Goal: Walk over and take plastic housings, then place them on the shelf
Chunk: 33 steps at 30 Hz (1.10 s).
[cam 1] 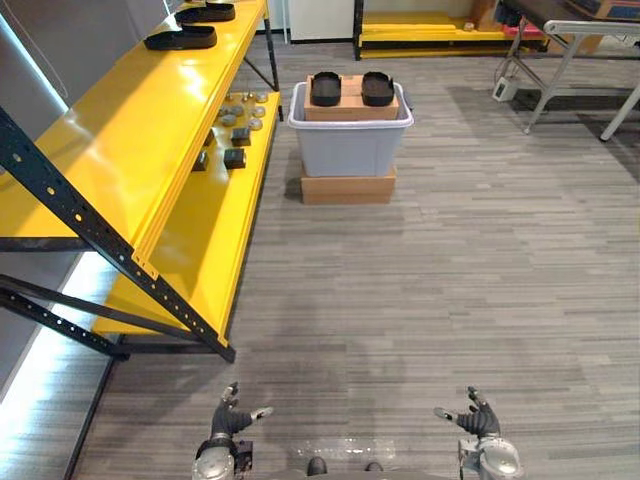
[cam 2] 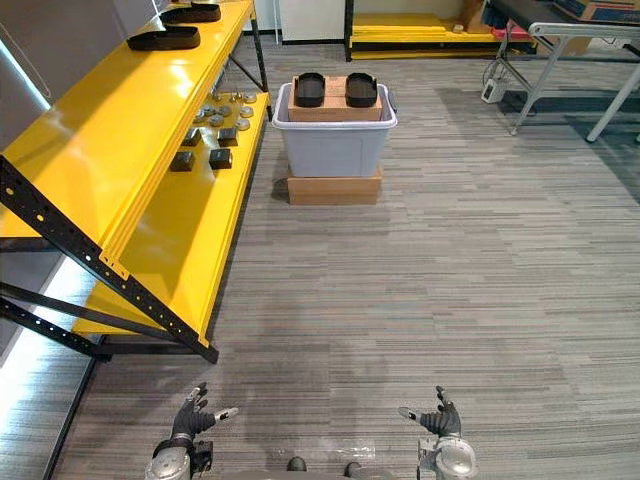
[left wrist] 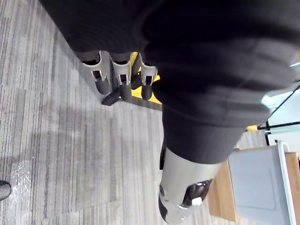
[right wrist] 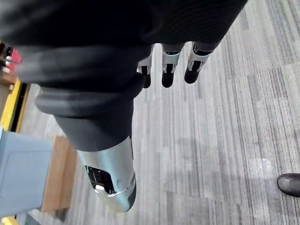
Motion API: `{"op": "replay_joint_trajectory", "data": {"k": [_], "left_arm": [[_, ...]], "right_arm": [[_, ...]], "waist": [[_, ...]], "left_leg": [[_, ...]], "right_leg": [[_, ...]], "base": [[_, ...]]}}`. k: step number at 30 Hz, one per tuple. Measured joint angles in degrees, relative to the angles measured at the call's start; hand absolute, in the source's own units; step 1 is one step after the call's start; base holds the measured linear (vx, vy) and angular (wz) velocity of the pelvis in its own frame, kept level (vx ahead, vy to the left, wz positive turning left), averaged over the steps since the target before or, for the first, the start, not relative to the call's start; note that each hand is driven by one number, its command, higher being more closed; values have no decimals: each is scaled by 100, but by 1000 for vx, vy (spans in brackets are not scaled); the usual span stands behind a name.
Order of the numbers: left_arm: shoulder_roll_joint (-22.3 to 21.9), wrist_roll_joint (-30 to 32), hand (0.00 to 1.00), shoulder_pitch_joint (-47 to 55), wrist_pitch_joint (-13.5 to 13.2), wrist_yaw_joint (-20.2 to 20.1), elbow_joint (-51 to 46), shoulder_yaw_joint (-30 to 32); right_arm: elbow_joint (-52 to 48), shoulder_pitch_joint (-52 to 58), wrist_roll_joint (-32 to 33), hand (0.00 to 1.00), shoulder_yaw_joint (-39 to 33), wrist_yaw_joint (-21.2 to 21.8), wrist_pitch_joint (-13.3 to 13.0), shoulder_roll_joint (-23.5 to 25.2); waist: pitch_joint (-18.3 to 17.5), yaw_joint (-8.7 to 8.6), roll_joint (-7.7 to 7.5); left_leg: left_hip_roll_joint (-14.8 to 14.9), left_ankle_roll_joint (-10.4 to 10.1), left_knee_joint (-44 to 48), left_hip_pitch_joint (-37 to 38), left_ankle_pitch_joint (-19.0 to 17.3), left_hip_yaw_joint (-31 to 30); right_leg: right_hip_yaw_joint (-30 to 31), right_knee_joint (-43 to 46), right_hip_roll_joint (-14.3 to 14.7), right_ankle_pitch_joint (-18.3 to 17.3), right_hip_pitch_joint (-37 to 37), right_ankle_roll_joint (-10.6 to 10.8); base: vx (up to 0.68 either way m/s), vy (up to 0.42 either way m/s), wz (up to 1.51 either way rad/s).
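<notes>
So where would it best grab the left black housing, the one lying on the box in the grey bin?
Probably from above, pinching across its narrow width. The left housing lies flat on the cardboard box, an elongated oval, apart from the right housing, so fingers should fit on either side. The left hand and right hand are open, far off.

Four black plastic housings [cam 1: 325, 88], two on the shelf [cam 1: 120, 130]; two cardboard boxes [cam 1: 348, 187]; one grey bin [cam 1: 349, 145]

yellow shelf [cam 1: 110, 150]: black housings [cam 1: 181, 39] on top tier, small parts [cam 1: 234, 157] below.
</notes>
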Motion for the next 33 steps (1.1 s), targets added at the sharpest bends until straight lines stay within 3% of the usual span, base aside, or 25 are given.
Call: {"op": "replay_joint_trajectory", "data": {"k": [5, 9, 11, 12, 13, 14, 16, 17, 20, 21, 23, 24, 25, 26, 27, 28, 29, 30, 31, 32, 33], "left_arm": [[5, -97, 0, -5, 4, 106, 0, 59], [0, -214, 0, -8, 5, 133, -3, 265], [0, -228, 0, -45, 5, 213, -32, 284], [-6, -261, 0, -53, 5, 214, -98, 283], [-16, -276, 0, -99, 3, 216, -132, 282], [-1, -332, 0, -131, 1, 221, -134, 281], [53, -359, 0, -147, 5, 227, -130, 250], [70, -419, 0, -144, 26, 239, -126, 245], [114, -479, 0, -237, 55, 295, -115, 243], [106, -503, 0, -318, 54, 344, -110, 236], [99, -519, 0, -488, 51, 361, -107, 206], [114, -517, 0, -505, 46, 372, -104, 199], [116, -515, 0, -473, 45, 387, -91, 214], [88, -507, 0, -471, 46, 382, -52, 209], [-24, -498, 0, -522, 44, 374, 35, 201], [-67, -499, 0, -525, 39, 372, 49, 209], [-98, -496, 0, -524, 40, 369, 78, 226], [-181, -492, 0, -460, 45, 359, 122, 280], [-200, -482, 0, -407, 45, 343, 123, 285], [-211, -482, 0, -382, 50, 331, 123, 310], [-225, -482, 0, -383, 50, 331, 111, 312]], "right_arm": [[1, -91, 83, 0, -183, -54, 7, 4], [2, -340, 234, 0, -244, -133, 8, 3], [2, -440, 273, 0, -252, -160, 8, -1], [2, -477, 287, 0, -252, -192, 7, -1], [2, -513, 302, 0, -252, -238, 9, -1], [-1, -550, 330, 0, -231, -237, 10, 30], [-6, -555, 361, 0, -185, -236, 16, 89], [-7, -558, 385, 0, -154, -235, 65, 98], [-23, -686, 394, 0, -96, -236, 93, 61], [-23, -783, 394, 0, -51, -240, 95, 3], [-92, -930, 394, 0, 52, -247, 92, -128], [-200, -918, 392, 0, 59, -251, 87, -133], [-248, -870, 391, 0, 82, -255, 78, -136], [-240, -846, 388, 0, 81, -256, 80, -153], [-242, -844, 381, 0, 83, -245, 87, -191], [-243, -871, 381, 0, 98, -236, 85, -145], [-243, -872, 379, 0, 108, -235, 86, -134], [-240, -847, 380, 0, 174, -233, 85, -133], [-235, -831, 384, 0, 244, -237, 83, -110], [-241, -830, 395, 0, 305, -243, 49, -13], [-257, -831, 407, 0, 299, -254, 36, 42]], "waist": [[4, 11, 3], [15, 55, 9], [38, 90, 44], [59, 106, 56], [121, 146, 82], [183, 152, 90], [311, 121, 39], [392, 144, 30], [555, 76, 57], [606, 25, 114], [759, -56, 200], [745, -77, 92], [729, -162, 12], [723, -192, 39], [729, -186, 221], [736, -191, 247], [759, -189, 274], [803, -149, 324], [834, -148, 335], [911, -73, 229], [938, 8, 169]], "left_leg": [[34, 101, 137, -207, -81, 86], [106, 161, 681, -524, -484, 344], [128, 209, 1007, -677, -735, 428], [129, 216, 1165, -729, -897, 461], [136, 263, 1323, -721, -1101, 493], [118, 316, 1412, -642, -1240, 484], [62, 360, 1509, -452, -1416, 470], [29, 362, 1515, -213, -1581, 440], [125, 340, 1318, 213, -1673, 326], [233, 312, 1196, 340, -1687, 245], [445, 121, 998, 635, -1726, 105], [460, -45, 949, 814, -1771, 29], [467, -280, 1004, 1016, -1904, -114], [521, -353, 1104, 1095, -1946, -217], [757, -515, 1639, 952, -1862, -231], [859, -725, 2663, 502, -1472, -234], [925, -702, 3306, 243, -1104, -232], [1182, -651, 4679, -272, -229, -234], [1435, -629, 5656, -618, -236, -125], [1751, -351, 6758, -1099, -433, 229], [1785, -241, 6958, -1286, -504, 365]], "right_leg": [[73, -4, 34, 1, -159, -2], [323, 52, 72, -33, -311, 44], [400, 351, 70, -227, -470, 131], [450, 721, 52, -418, -622, 250], [440, 1512, 37, -661, -934, 491], [355, 2619, -6, -766, -1409, 582], [127, 3932, -178, -839, -1946, 521], [-142, 4301, -335, -967, -2277, 370], [-529, 3712, -380, -1037, -2769, 385], [-644, 3306, -313, -969, -2943, 354], [-808, 2276, -118, -398, -3185, 308], [-764, 1688, -108, 84, -3290, 175], [-757, 1511, -136, 656, -3321, -111], [-764, 1722, -177, 1128, -3319, -299], [-902, 2241, -76, 666, -3376, -434], [-975, 2364, -21, 327, -3256, -496], [-1008, 2318, 46, 205, -3077, -539], [-1043, 2058, 200, 16, -2542, -605], [-1030, 1823, 338, -54, -2096, -663], [-916, 1449, 447, -119, -1328, -752], [-851, 1292, 439, -135, -1041, -769]], "base": [[12, -4, -11], [88, 28, -33], [126, 49, -29], [107, 69, -22], [130, 98, -22], [124, 81, -11], [215, 82, 5], [346, 106, 0], [405, 38, 22], [587, -42, 54], [544, -66, 47], [651, -132, 51], [702, -171, 59], [734, -199, 43], [740, -230, 24], [727, -236, 12], [751, -263, 15], [744, -239, 9], [858, -251, 1], [675, -173, -6], [621, -142, -15]]}}
